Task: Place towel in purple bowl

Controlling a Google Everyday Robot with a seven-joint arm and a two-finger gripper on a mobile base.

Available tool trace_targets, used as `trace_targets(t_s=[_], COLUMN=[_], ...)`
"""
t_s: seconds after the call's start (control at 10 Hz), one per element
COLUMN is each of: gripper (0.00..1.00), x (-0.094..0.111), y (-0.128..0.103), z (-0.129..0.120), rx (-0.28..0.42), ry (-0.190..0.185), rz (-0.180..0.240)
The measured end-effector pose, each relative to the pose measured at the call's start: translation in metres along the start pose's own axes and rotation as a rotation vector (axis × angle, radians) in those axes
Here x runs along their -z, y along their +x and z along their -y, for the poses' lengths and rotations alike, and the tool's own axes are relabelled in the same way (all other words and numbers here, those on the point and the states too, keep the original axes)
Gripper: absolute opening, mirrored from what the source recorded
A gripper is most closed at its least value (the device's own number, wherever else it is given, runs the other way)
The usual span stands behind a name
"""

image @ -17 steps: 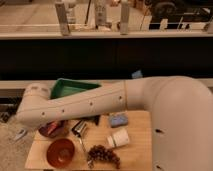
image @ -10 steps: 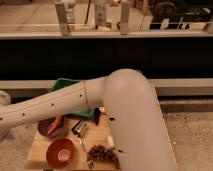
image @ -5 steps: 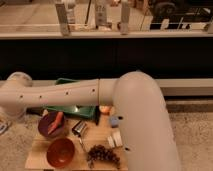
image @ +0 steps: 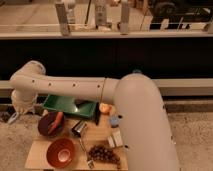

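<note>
Towel [image: 56, 123]: camera view, 1 view only. What shows is a reddish-orange strip lying inside the purple bowl [image: 45, 131], slanting from near-left up to far-right and resting against the bowl's inner wall. Its other colours cannot be made out.

Purple bowl sits at the far-left corner of the wooden worktop [image: 38, 153]. Just near of it stands the orange bowl [image: 61, 152], shiny, upright, the 2 bowls close but apart.

Arm [image: 75, 89]: white, thick, reaching from the right across to the left above the far edge of the worktop, then bending down at the elbow on the far left.

Pincer [image: 12, 118]: low at the left edge of the scene, below the elbow, left of the purple bowl and off the worktop. Closed. It is apart from the towel and the bowl.

Other items:
- green tray [image: 67, 106], far side of the worktop, partly under the arm.
- metal cup [image: 79, 129], centre, right of the purple bowl.
- grapes [image: 104, 154], near side, right of the orange bowl.
- round orange fruit [image: 104, 108], just right of the tray.
- blue block [image: 114, 121], near of the fruit, beside the arm's wide base.
- white object [image: 116, 140], between blue block and grapes; kind cannot be told.
</note>
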Motion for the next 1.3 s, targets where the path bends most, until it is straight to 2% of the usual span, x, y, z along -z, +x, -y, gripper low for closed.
trace_targets(t_s=[0.3, 0.6, 1.3], gripper=[0.0, 0.0, 0.0], x=[0.006, 0.011, 0.014], y=[0.012, 0.027, 0.047], z=[-0.019, -0.025, -0.039], rx=[0.02, 0.022, 0.078], ry=[-0.025, -0.042, -0.098], rz=[-0.049, -0.084, -0.118])
